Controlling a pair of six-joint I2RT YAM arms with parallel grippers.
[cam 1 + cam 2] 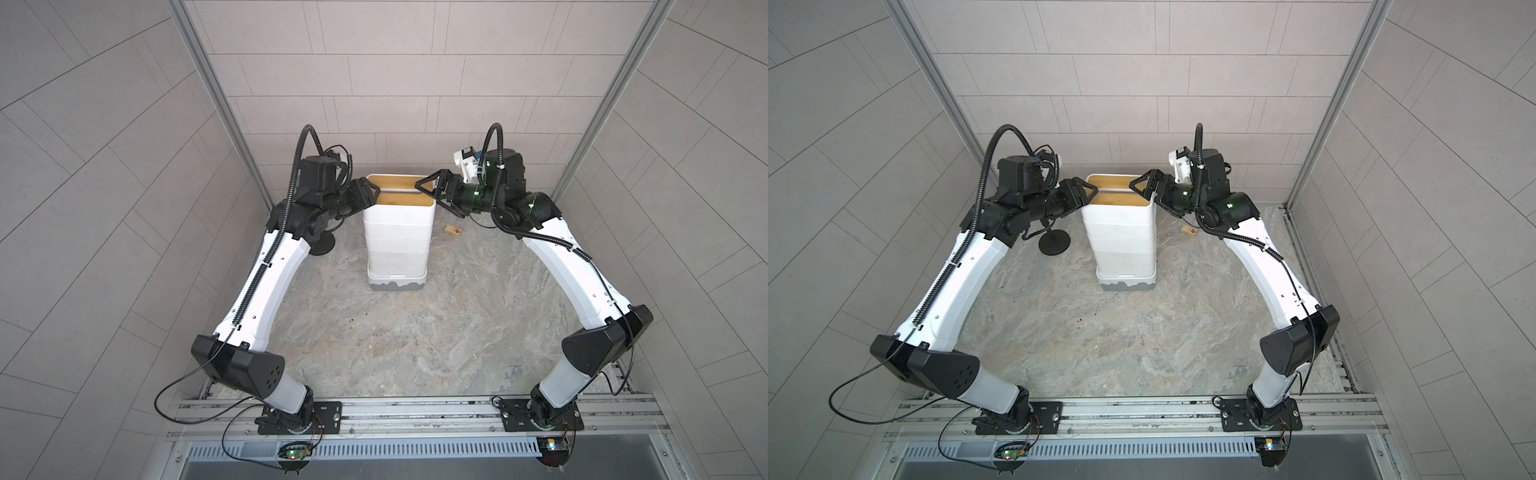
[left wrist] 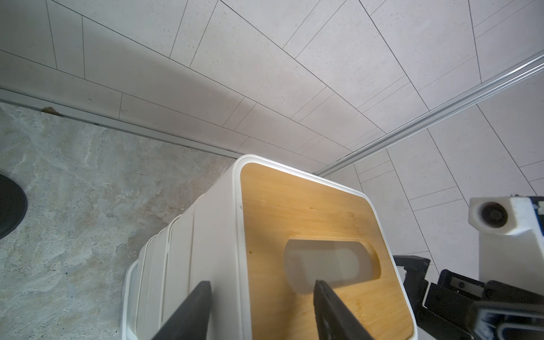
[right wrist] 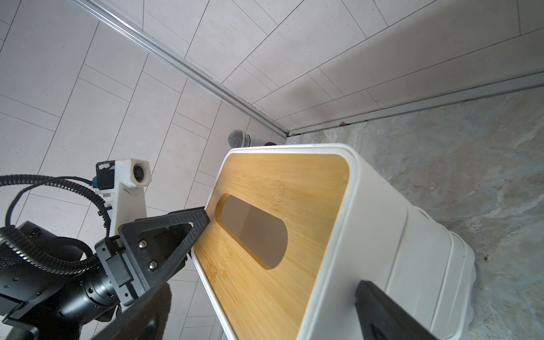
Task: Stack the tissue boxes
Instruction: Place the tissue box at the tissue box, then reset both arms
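Left wrist view, left gripper (image 2: 262,284): jaws slightly parted astride the top rim; widen, then back straight out.
Top bamboo-lidded tissue box (image 2: 306,212): seated on the white stack (image 1: 397,245), mid marble tabletop (image 1: 415,353); avoid nudging.
Right gripper (image 1: 427,192): jaws wide apart at the opposite end; retreat level.

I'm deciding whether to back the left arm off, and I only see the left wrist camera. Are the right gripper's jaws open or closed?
Observer: Wide open. The right gripper has one jaw above the top box's lid and the other outside its right end.
Operator: What's at the bottom?
Observer: The stack ends in a box with a grey wavy base, resting on the table.
Operator: Anything loose nearby?
Observer: A small wooden block lies on the table to the right of the stack, not touching it.
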